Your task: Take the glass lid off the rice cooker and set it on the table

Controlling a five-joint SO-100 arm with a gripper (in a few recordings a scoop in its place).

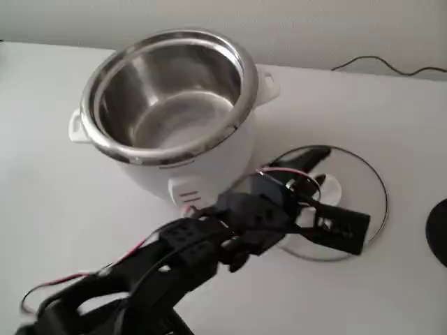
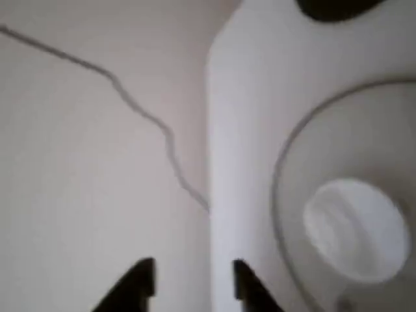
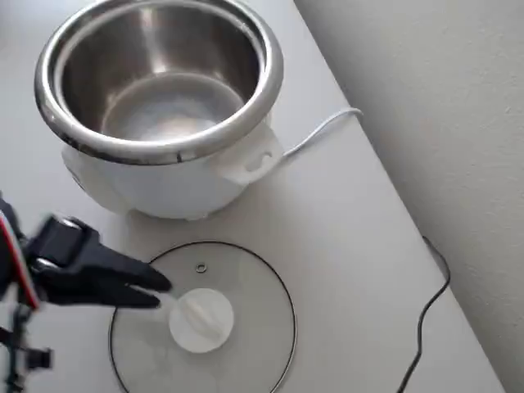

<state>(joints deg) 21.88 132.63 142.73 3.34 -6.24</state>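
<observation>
The rice cooker (image 1: 216, 167) stands uncovered on the table (image 1: 63, 209), its steel bowl bare, also seen in the overhead view (image 3: 164, 184). The glass lid (image 1: 360, 181) lies flat on the table beside the cooker, white knob up (image 3: 254, 319); the wrist view catches its rim and knob at right (image 2: 364, 136). My gripper (image 3: 160, 292) hovers at the lid's edge, just short of the knob, open with nothing between its fingers. In the fixed view the gripper (image 1: 313, 174) sits over the lid's near side. Its two dark tips (image 2: 194, 279) stand apart.
The table's edge (image 3: 360, 164) runs close past the lid and cooker. A black cable (image 3: 430, 303) lies beyond that edge, and a white cord (image 3: 319, 131) leads off from the cooker. A dark round object (image 1: 440, 230) sits at the right edge of the fixed view.
</observation>
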